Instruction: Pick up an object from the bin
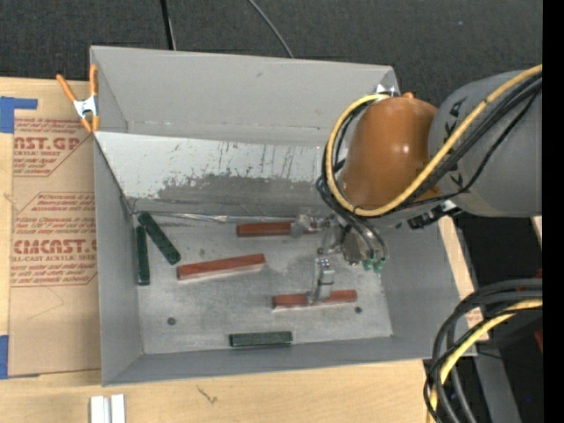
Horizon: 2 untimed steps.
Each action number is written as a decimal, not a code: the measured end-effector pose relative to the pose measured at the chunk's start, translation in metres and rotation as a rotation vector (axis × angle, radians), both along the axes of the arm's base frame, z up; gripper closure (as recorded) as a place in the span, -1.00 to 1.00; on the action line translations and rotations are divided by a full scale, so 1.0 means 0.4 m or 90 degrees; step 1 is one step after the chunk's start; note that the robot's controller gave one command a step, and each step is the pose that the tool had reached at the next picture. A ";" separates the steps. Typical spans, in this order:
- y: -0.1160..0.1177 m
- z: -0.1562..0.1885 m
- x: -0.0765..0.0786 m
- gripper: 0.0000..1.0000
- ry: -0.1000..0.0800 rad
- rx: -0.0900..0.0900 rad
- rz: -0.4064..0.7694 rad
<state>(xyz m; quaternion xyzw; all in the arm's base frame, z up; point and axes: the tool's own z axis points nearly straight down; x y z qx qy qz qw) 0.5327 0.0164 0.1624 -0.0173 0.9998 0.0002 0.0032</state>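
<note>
The gripper (324,285) hangs in the lower right part of the bin (220,91), its tip just above or on a short reddish-brown bar (304,300) that lies flat and almost level across the floor. How far the gripper is open cannot be told from this angle, and nothing can be seen held in it.

The bar looks like a stiff, straight-edged stick of wood or plastic. It is probably light and should not bend or break under a squeeze. Being thin and flat on the metal floor, it leaves little height to grip, and its smooth faces may slip. The best hold is likely across its narrow width near the middle, so it lifts level rather than tipping.

The bar lies free, well apart from the walls, with nothing touching it. A longer reddish-brown bar (220,267) lies to its upper left, and a third, shorter one (263,229) lies near the back wall beside the wrist. A dark green bar (261,339) rests against the front wall below. Two more dark green bars lie at the left, one upright in the frame (142,256), the other slanted (162,240) and meeting it at the top. None of them blocks a straight lift.
</note>
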 end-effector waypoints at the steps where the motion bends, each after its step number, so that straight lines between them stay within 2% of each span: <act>1: -0.080 -0.023 -0.051 -1.00 0.006 0.000 0.098; 2: -0.108 -0.056 -0.031 -1.00 0.002 0.000 0.049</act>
